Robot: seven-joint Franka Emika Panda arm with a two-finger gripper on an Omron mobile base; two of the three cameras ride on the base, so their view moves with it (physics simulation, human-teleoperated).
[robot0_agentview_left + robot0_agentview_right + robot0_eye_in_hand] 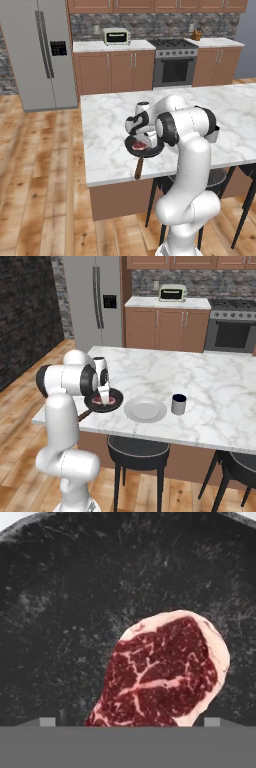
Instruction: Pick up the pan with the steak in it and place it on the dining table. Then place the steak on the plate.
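The black pan (95,403) rests on the dining table (200,381) near its front edge, and its wooden handle (139,170) juts out over that edge. The red steak (160,672) with white fat lies flat in the pan (75,612). My gripper (129,722) points straight down into the pan, open, with one fingertip on each side of the steak and neither touching it. From the side views, the gripper (141,140) (104,396) hangs just over the steak (139,146) (108,401). The white plate (145,409) sits bare just right of the pan.
A grey mug (178,404) stands to the right of the plate. Black stools (137,453) are tucked under the table's front edge. The kitchen counter, stove (174,65) and fridge (45,50) line the far wall.
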